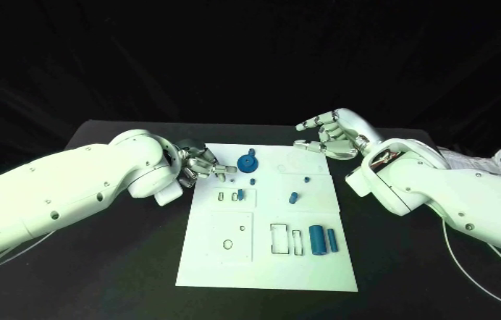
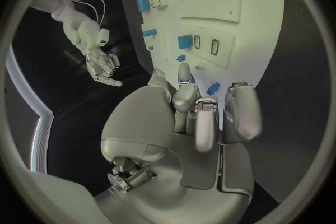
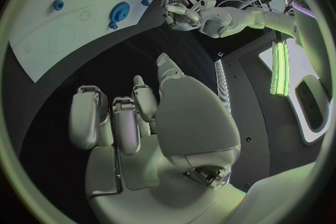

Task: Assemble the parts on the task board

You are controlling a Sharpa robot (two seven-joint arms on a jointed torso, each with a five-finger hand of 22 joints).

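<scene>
The white task board lies in the middle of the black table. A blue gear stands near its far left corner. My left hand hovers just left of the gear, fingertips close to it and nothing held. In the left wrist view my left hand hides most of the gear. My right hand hangs off the board's far right corner, fingers loosely curved and empty. Two blue cylinders lie at the near right, with small blue pieces mid-board.
Rectangular slots and a ring hole are cut in the board's near half. In the right wrist view my right hand is above bare black table, with the board and my left hand beyond.
</scene>
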